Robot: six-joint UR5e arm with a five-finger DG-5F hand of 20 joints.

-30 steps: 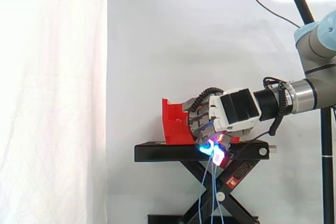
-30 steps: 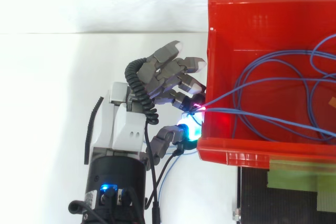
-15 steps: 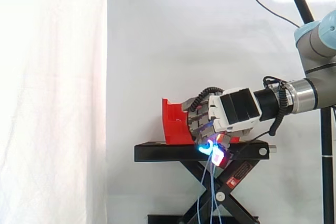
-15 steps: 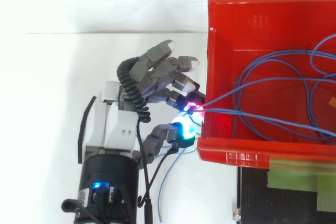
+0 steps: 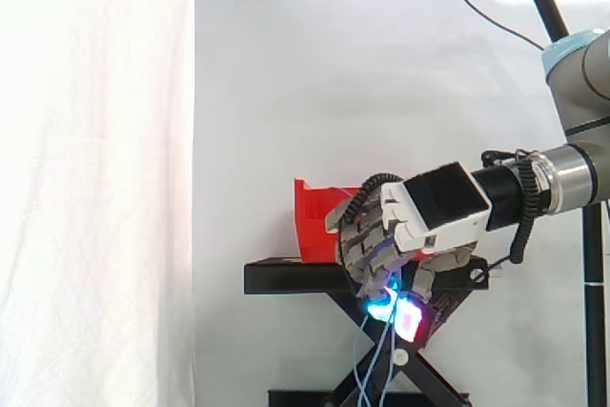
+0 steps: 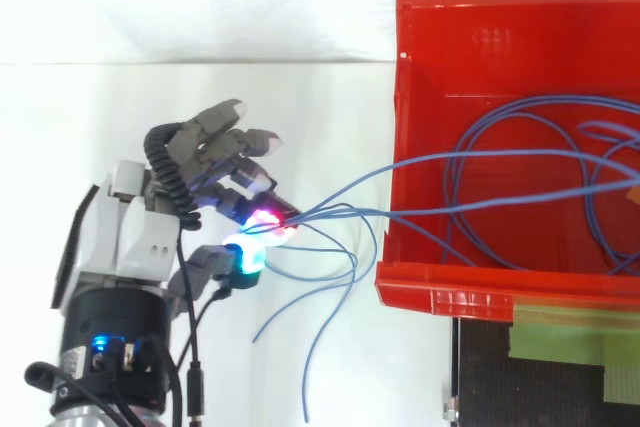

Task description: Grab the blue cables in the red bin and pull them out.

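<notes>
**Hand pinches blue cables beside the red bin**

Side view: at centre right, the hand [image 5: 412,226] curls its fingers and thumb on blue cables [image 5: 365,365]. The cables dangle toward the lower edge, in front of the black stand [image 5: 286,278] that carries the red bin [image 5: 310,226].

Top view: at lower left, the hand [image 6: 150,232] pinches the cables [image 6: 312,212] left of the bin [image 6: 480,282]. The strands run over the bin's left wall and loop inside it.

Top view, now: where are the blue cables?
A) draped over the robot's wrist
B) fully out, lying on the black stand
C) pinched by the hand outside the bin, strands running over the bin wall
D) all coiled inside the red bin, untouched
C: the hand pinches the blue cables outside the red bin, and strands run over its wall to loops lying inside.
</notes>
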